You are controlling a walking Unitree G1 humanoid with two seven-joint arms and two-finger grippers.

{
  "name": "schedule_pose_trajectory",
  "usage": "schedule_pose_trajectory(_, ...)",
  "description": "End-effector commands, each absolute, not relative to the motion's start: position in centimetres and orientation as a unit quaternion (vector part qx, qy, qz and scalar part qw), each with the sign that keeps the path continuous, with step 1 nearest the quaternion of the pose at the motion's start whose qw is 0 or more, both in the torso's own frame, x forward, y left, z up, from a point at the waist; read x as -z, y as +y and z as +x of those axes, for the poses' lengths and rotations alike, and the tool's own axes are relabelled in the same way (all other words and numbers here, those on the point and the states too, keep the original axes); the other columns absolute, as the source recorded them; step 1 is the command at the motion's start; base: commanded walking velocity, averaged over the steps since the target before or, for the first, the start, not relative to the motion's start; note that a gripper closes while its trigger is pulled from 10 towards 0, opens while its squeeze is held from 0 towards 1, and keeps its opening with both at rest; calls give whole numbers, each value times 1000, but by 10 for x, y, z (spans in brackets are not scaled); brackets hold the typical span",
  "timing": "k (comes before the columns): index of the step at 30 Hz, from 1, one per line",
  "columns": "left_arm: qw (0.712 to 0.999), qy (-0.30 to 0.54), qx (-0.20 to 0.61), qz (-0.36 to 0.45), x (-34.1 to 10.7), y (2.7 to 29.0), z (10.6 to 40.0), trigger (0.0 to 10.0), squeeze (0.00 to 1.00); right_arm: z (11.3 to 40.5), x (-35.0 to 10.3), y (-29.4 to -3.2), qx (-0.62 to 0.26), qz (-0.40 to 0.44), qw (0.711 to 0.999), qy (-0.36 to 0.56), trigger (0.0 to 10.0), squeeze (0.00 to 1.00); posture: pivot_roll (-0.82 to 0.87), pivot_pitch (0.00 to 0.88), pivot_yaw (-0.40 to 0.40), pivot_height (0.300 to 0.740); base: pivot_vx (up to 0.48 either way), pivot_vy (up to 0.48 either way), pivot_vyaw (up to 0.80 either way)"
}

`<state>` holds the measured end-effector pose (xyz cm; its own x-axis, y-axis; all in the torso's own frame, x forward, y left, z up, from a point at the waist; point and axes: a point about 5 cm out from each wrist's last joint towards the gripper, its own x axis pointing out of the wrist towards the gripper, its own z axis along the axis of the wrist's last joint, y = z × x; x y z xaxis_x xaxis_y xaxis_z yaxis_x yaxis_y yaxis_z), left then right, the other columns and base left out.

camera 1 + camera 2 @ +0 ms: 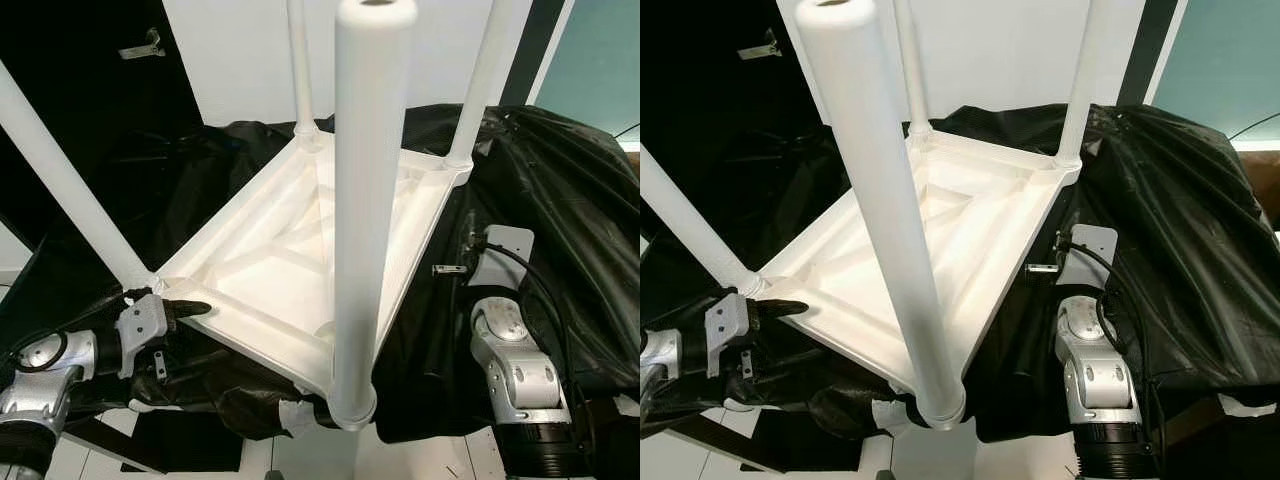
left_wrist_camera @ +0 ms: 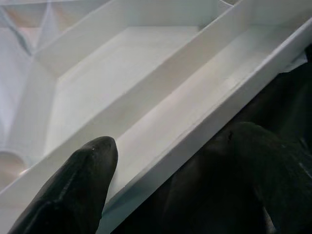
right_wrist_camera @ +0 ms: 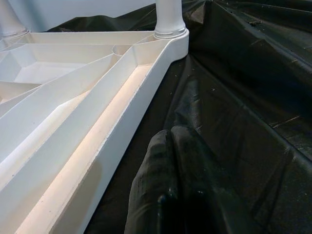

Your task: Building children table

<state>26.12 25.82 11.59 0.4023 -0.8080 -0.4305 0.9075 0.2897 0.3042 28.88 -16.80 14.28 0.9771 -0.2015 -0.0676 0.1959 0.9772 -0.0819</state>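
Left eye view: white table (image 1: 300,250) lying upside down on black sheet (image 1: 560,200), four legs (image 1: 370,200) sticking up. Left gripper (image 1: 185,308) reaching to table's left rim near corner; left wrist view showing one finger (image 2: 83,180) lying over rim, other below it, jaws parted around edge, actual squeeze impossible to confirm. Right gripper (image 3: 170,185) resting on sheet just beside table's right rim, fingers lying pressed together, holding nothing.
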Motion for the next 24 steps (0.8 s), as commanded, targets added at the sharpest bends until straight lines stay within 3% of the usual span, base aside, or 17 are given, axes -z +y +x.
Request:
schedule_pose_trajectory(1, 685, 140, 676, 234, -113, 252, 246, 10000, 0, 288, -142, -167, 101, -40, 993, 39, 10000, 0, 26, 0, 49, 740, 0, 0, 0)
schedule_pose_trajectory(4, 632, 171, 722, 224, -111, 240, 242, 10000, 0, 288, -141, -167, 101, -41, 993, 41, 10000, 0, 28, 0, 49, 740, 0, 0, 0)
schedule_pose_trajectory(10, 583, 196, 755, 228, -105, 221, 244, 10000, 0, 288, -141, -165, 99, -40, 993, 41, 10000, 0, 19, 0, 54, 740, 0, 0, 0)
schedule_pose_trajectory(18, 575, 194, 768, 204, -99, 202, 248, 9843, 0, 286, -142, -167, 103, -39, 993, 40, 10000, 0, 4, 0, 59, 740, 0, 0, 0)
schedule_pose_trajectory(19, 575, 198, 772, 187, -100, 199, 248, 7373, 0, 285, -142, -167, 105, -40, 993, 40, 10000, 0, 4, 0, 59, 740, 0, 0, 0)
schedule_pose_trajectory(21, 575, 198, 772, 187, -100, 199, 248, 7373, 0, 285, -142, -167, 105, -40, 993, 40, 10000, 0, 4, 0, 59, 740, 0, 0, 0)
schedule_pose_trajectory(22, 577, 202, 774, 164, -99, 194, 248, 0, 0, 285, -143, -168, 108, -40, 993, 39, 10000, 0, -3, 0, 60, 740, 0, 0, 0)
schedule_pose_trajectory(24, 585, 201, 774, 137, -99, 190, 249, 0, 0, 284, -143, -169, 110, -40, 992, 39, 10000, 0, -6, 0, 61, 740, 0, 0, 0)
